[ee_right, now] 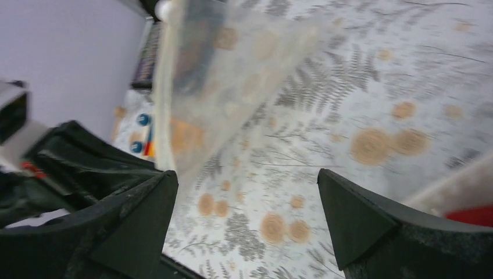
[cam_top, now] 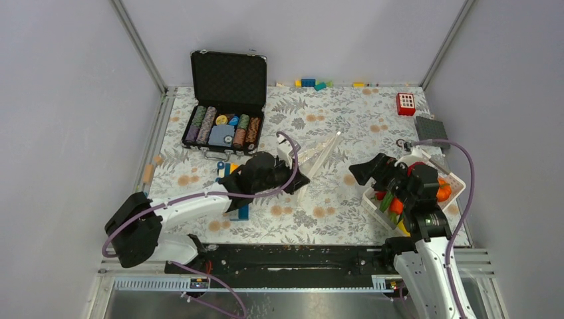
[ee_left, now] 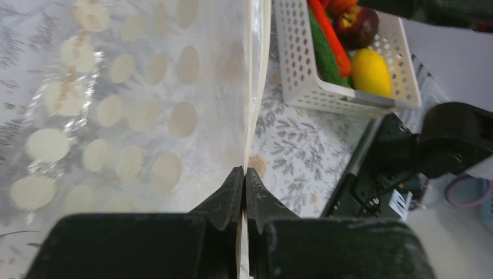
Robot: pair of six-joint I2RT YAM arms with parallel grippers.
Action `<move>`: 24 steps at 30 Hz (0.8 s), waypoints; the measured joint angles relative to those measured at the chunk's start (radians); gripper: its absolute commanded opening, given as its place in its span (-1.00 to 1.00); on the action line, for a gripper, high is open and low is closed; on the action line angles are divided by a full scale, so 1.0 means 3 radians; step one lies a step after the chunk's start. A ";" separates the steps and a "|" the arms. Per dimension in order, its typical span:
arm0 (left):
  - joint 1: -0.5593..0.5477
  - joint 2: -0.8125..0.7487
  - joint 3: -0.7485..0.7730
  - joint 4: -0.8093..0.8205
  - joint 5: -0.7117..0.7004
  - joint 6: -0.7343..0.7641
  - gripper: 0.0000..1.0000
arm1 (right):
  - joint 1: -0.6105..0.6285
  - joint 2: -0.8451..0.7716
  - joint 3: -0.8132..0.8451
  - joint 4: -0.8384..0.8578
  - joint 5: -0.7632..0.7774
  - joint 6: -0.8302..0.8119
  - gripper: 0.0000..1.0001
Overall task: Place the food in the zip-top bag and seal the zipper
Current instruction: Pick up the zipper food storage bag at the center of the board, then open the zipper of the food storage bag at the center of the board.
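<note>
Fig.: L gripper (ee_left: 245, 172) pinched shut on edge of zip-top bag (ee_left: 145, 104), bag raised nr table centre. R gripper (ee_right: 247, 180) wide open, empty, betw. bag & white basket (ee_left: 296, 64); food (ee_left: 370, 71) in basket.

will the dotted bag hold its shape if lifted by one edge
Probably floppy: the zip-top bag is thin, wrinkled film, pinched at one edge by the left gripper. Likely light; the glossy plastic could slip.
</note>
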 measured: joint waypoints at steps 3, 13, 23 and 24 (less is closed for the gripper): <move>-0.0003 -0.0065 -0.0172 0.0169 0.0184 -0.0047 -1.00 | 0.0003 0.0094 -0.0092 0.0403 -0.0417 0.0186 0.97; -0.0022 -0.0069 -0.0281 0.0615 0.0497 -0.0189 -1.00 | 0.0834 0.0590 -0.0042 0.0825 -0.0132 0.0261 0.83; -0.0022 -0.0003 -0.0290 0.0782 0.0604 -0.0299 -1.00 | 0.0994 0.0838 -0.0024 0.0861 0.0360 0.0281 0.78; -0.0022 0.0014 -0.0290 0.0783 0.0608 -0.0301 -1.00 | 0.0999 0.0847 -0.0024 0.0861 0.0381 0.0286 0.78</move>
